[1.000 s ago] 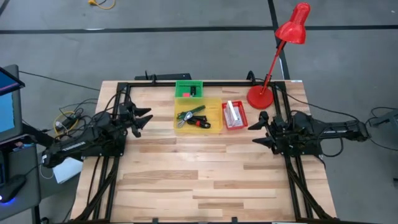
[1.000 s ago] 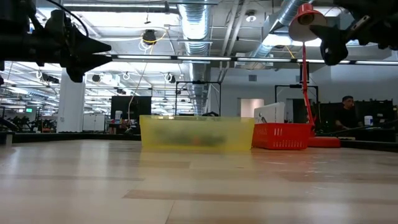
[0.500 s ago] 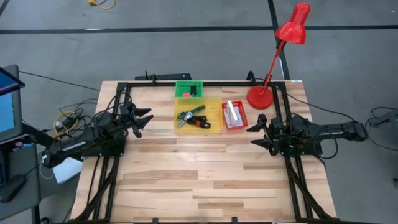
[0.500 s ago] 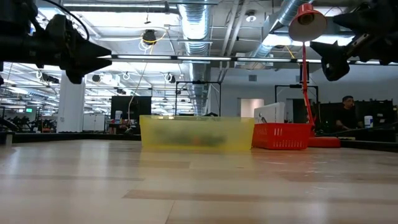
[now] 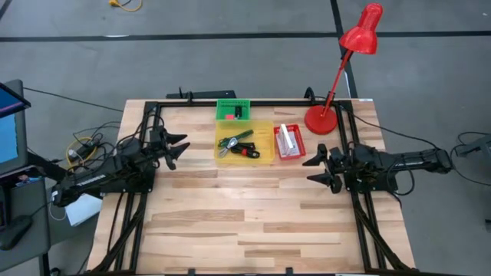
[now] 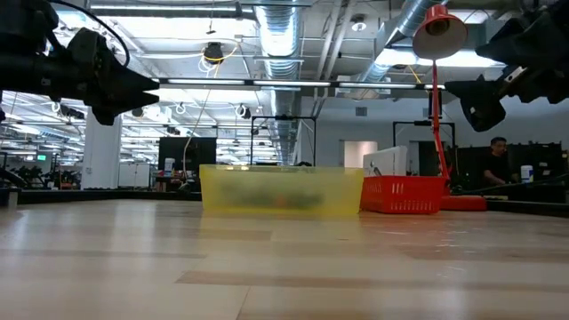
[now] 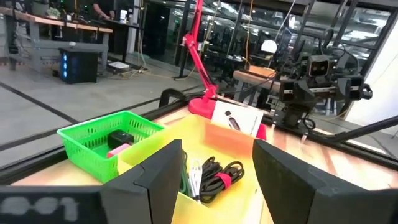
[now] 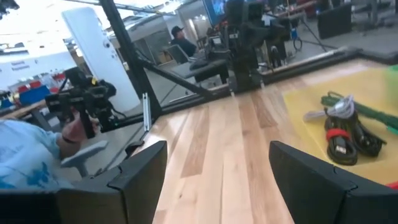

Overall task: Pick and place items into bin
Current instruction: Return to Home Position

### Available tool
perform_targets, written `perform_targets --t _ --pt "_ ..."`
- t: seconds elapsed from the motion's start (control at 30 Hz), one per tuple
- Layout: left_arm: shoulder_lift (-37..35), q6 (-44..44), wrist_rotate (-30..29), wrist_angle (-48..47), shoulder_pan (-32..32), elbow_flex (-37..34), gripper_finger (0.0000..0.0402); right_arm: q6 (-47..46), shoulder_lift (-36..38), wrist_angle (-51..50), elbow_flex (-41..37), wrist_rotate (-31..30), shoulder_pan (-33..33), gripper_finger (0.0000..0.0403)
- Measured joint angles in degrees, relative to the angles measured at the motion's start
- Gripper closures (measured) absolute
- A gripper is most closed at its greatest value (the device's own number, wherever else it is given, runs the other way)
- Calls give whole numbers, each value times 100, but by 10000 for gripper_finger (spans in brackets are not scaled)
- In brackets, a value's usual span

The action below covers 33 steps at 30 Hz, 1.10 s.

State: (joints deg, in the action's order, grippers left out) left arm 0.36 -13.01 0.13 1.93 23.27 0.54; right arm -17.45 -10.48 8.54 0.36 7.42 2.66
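Observation:
A yellow bin [image 5: 266, 129] stands at the table's far middle. In it lie a green-and-white cable [image 5: 234, 139] and a black cable with a red strap. Behind it, a green basket [image 5: 232, 110] holds small black and pink pieces. To its right, a red basket [image 5: 300, 146] holds white carded packages [image 5: 288, 139]. My left gripper [image 5: 178, 149] hovers open to the left of the bin, pointing at it. My right gripper [image 5: 311, 169] hovers open at the bin's near right, below the red basket. Both are well above the table in the low view.
A red desk lamp stands with its base [image 5: 321, 121] at the far right corner, its head [image 5: 362, 37] reaching beyond the table. A black frame [image 5: 153, 107] runs along the far and side edges. Bare wood [image 5: 245, 215] fills the near half. People sit in the room behind.
My right gripper has come down somewhat, staying open. My left gripper has barely moved. The bins and their contents lie as before.

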Motion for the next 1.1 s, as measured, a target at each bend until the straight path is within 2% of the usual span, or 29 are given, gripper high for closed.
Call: perform_targets --t 1.1 --pt "0 124 -82 -24 0 -4 212 -57 0 -154 -7 4 -4 127"
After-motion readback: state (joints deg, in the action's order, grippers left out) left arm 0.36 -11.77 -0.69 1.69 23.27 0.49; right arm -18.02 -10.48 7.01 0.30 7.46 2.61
